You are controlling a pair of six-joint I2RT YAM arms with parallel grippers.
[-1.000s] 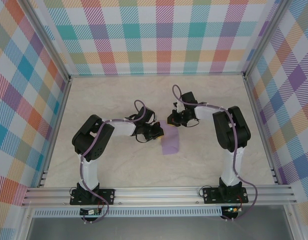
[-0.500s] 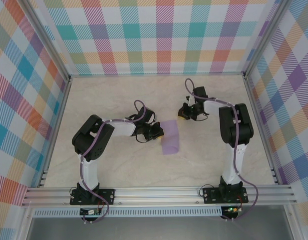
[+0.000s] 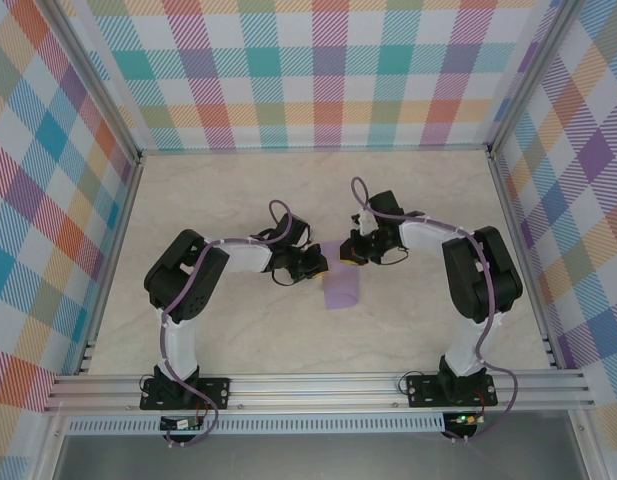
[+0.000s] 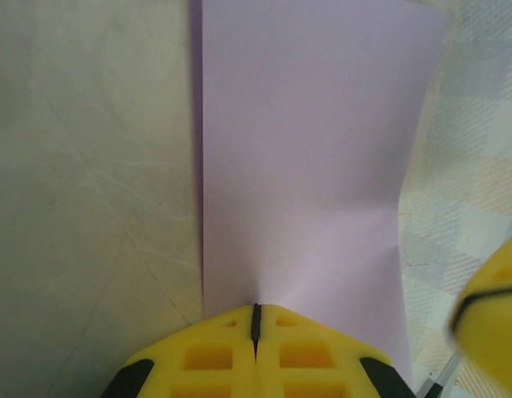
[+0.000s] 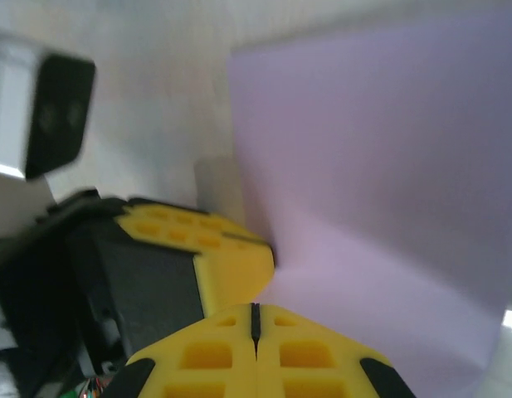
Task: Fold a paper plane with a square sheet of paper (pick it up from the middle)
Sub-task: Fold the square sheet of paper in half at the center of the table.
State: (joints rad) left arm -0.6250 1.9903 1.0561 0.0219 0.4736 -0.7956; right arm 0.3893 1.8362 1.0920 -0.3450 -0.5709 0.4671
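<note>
Checked walls (image 3: 328,70), pale table (image 3: 238,330). We see left hand (image 4: 256,311) pinching sheet (image 4: 305,166) edge, right hand (image 5: 256,308) pressed together. Likely light, floppy; we'd grip mid-edge.

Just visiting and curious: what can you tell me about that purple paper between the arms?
The square sheet of paper is thin, plain, pale lavender, appearing oblong here, perhaps folded. It rests on the table, slightly bowed, with a faint crease. The left gripper is shut on one edge; the right gripper, also shut, hovers just above it.
</note>
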